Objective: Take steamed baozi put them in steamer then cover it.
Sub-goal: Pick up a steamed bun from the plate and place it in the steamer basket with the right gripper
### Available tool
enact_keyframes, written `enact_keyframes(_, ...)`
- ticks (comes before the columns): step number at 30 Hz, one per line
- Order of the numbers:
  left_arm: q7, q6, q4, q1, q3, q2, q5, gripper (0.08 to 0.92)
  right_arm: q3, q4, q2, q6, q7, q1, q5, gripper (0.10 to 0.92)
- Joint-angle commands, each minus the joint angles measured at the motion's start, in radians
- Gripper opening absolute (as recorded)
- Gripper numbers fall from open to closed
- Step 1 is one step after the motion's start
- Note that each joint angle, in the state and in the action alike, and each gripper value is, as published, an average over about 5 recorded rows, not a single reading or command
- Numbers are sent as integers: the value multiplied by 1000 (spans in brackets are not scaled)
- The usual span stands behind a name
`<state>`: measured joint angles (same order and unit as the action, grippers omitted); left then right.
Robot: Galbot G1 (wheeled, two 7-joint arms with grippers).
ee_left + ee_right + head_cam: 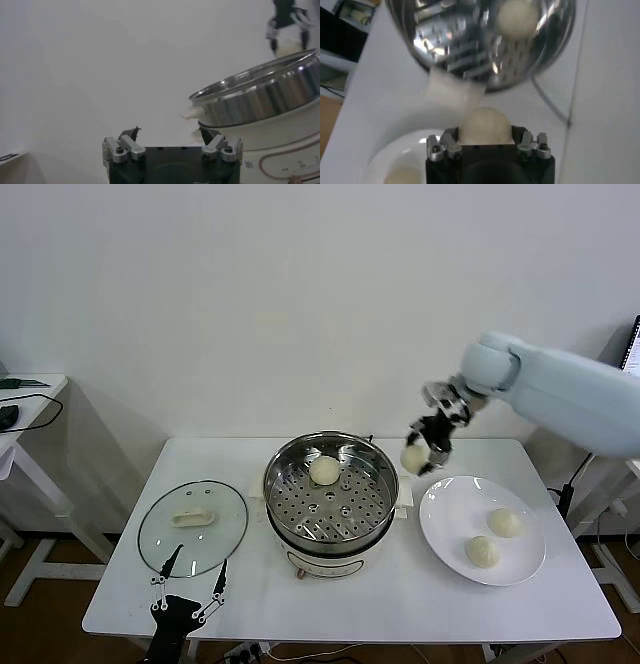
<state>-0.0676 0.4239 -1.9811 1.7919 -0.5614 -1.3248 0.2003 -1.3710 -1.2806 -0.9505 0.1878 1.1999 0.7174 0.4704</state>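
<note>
My left gripper (190,592) is held level, up in the air at the near left edge of the white rectangular surface (120,604), fingers spread, nothing between them. Just beyond it a round clear glass lid (192,527) with a cream handle lies flat on the surface. Right of the lid, centre, sits the round shiny stainless-steel steamer (330,489) on its cream-white base, perforated tray showing; one smooth cream-white round baozi (323,470) rests on the tray toward the far side. Next, my right gripper (424,454) is up in the air just past the steamer's right rim, between steamer and plate, fingers pinching a second cream-white baozi (486,125). Far right, a flat round white plate (440,529) lies on the surface with two more baozi, one farther (504,522), one nearer (483,551), apart from each other.
</note>
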Motion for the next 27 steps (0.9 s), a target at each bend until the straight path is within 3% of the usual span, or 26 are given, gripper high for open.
enact_keyframes(1,-2,1,-1,-5,1,-1,0,823,-141,-59,-297,102,-64,157,209,687)
enact_keyframes(10,-4,7,-2,-9,-4,-3,0,823,-182,78,-475,150,-203,22,234,674)
enact_keyframes(27,-7,13,18,-16,-14,-3,-1,823,-186,142,-532,160,-250,-99,187,662)
